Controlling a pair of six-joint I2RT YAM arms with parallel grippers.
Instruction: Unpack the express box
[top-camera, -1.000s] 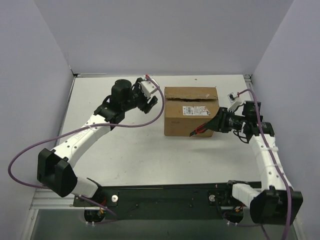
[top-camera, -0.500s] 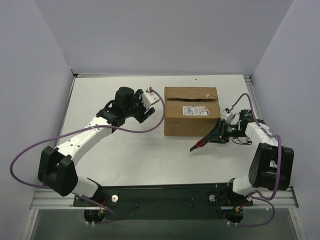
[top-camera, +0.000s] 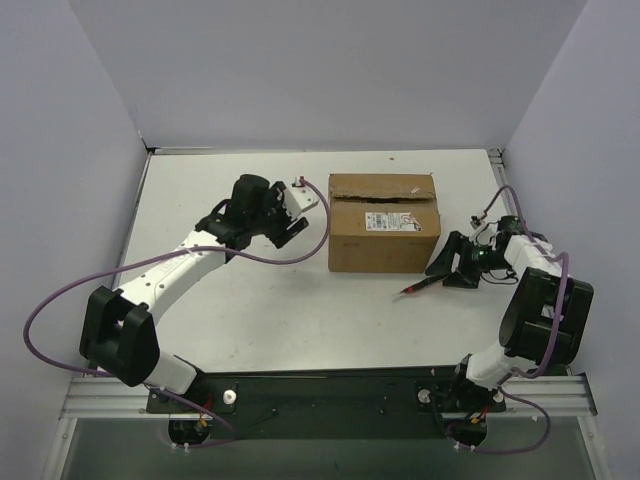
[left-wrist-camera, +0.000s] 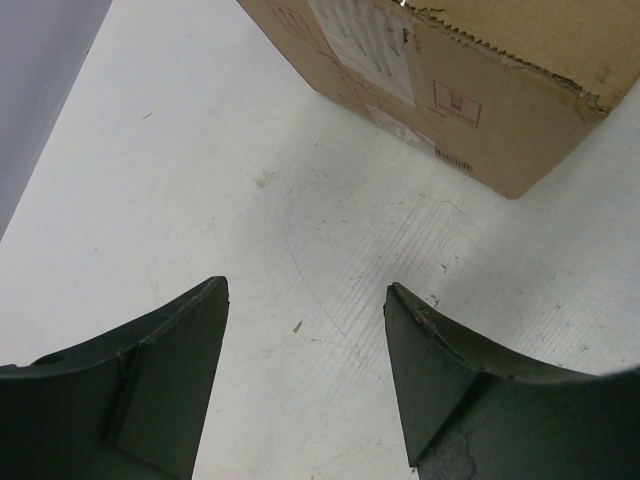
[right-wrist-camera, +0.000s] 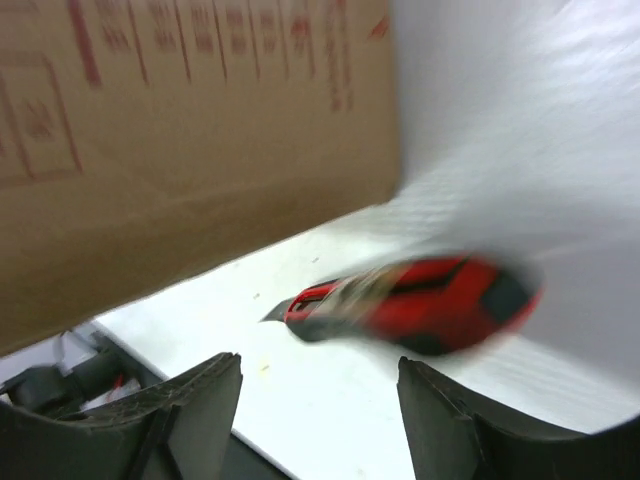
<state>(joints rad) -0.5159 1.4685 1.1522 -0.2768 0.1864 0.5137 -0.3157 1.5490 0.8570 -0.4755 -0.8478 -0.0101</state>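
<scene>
The express box (top-camera: 382, 236), brown cardboard with a white label (top-camera: 390, 221), sits closed at the middle back of the table. It also shows in the left wrist view (left-wrist-camera: 500, 110) and fills the upper left of the right wrist view (right-wrist-camera: 180, 150). My left gripper (top-camera: 293, 224) is open and empty just left of the box, over bare table (left-wrist-camera: 305, 290). My right gripper (top-camera: 448, 268) is open near the box's front right corner. A red utility knife (top-camera: 417, 286) is falling to the table just past the right gripper's fingertips, blurred in the right wrist view (right-wrist-camera: 420, 300).
Grey walls close in the table on the left, back and right. The arms' black base rail (top-camera: 330, 390) runs along the near edge. Purple cables loop from both arms.
My right gripper has opened and let go of the red knife, which is now falling to the table. The right arm has pulled back to the right. My left gripper shifted slightly away from the box.
</scene>
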